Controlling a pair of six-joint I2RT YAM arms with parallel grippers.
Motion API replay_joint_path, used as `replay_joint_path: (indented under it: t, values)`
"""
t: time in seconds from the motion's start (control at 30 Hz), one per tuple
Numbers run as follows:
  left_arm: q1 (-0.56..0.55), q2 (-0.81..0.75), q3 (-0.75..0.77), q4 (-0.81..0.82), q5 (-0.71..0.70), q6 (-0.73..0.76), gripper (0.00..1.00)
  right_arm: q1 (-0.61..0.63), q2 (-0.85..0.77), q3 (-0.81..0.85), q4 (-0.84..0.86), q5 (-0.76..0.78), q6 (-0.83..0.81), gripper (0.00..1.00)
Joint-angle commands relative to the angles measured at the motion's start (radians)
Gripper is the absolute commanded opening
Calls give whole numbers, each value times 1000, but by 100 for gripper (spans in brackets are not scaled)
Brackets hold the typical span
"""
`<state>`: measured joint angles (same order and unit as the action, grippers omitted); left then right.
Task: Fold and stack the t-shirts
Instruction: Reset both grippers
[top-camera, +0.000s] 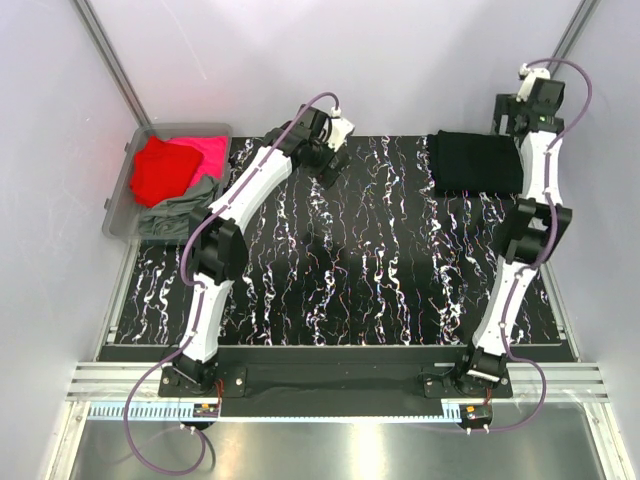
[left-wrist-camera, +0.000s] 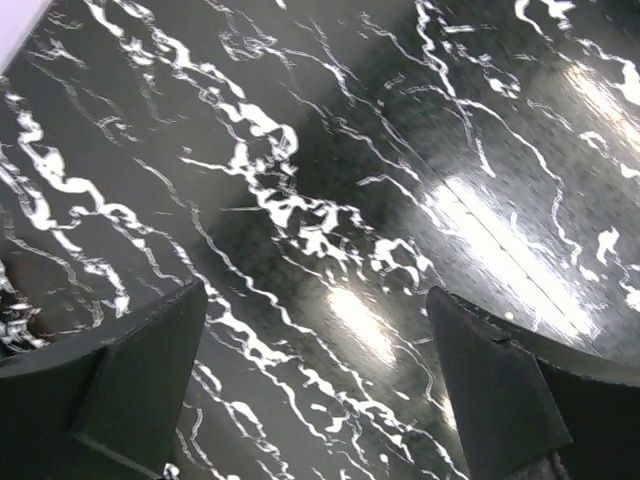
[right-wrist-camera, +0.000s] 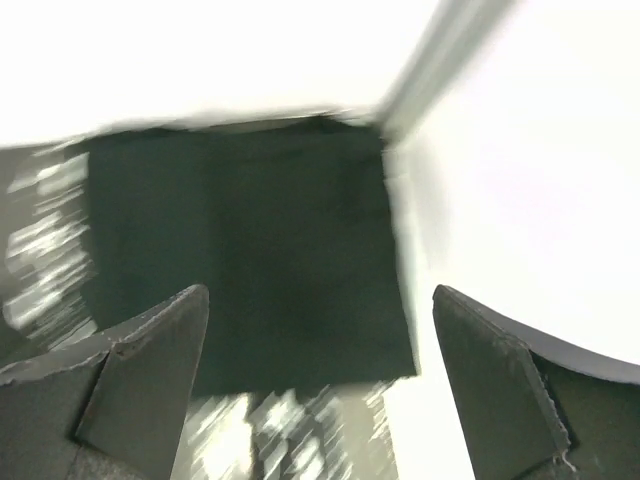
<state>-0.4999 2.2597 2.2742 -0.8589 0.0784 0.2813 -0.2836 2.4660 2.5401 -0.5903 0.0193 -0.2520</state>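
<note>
The left tool (left-wrist-camera: 315, 325) hangs over the marbled desk (left-wrist-camera: 300, 200) with its jaws spread wide, gripping nothing. The right tool (right-wrist-camera: 320, 310) is equally spread and holds nothing, with the folded black t-shirt (right-wrist-camera: 250, 260) lying flat just beneath and ahead of it. Farther off, to the left tool's left, a grey bin (top-camera: 118, 205) holds the red t-shirt (top-camera: 158, 172), magenta-pink t-shirt (top-camera: 207, 150) and grey-green t-shirt (top-camera: 180, 215), heaped loosely.

A black, white-veined mat (top-camera: 340, 270) is lying between pale walls (top-camera: 330, 60) that are closing in three sides. Metal posts (top-camera: 110, 65) are slanting up at the back corners. Light is glaring off the mat in bright streaks. A ribbed rail (top-camera: 110, 385) is running along the near edge.
</note>
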Motion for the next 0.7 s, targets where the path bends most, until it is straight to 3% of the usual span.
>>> replay_joint_path:
  t: [0.0, 0.07, 0.2, 0.37, 0.67]
  values:
    - [7, -19, 30, 43, -97, -5, 99, 115, -283, -312, 44, -240, 42, 100]
    - [14, -22, 13, 43, -123, -31, 99, 212, -381, -526, 47, -271, 86, 100]
    - [37, -41, -59, 46, -102, -91, 99, 360, -498, -775, 49, -300, 112, 100]
    - [92, -90, -128, 54, -107, -235, 99, 385, -571, -921, 50, -390, 230, 100]
    - [159, -212, -330, 76, 6, -326, 99, 441, -627, -1001, 50, -244, 257, 100]
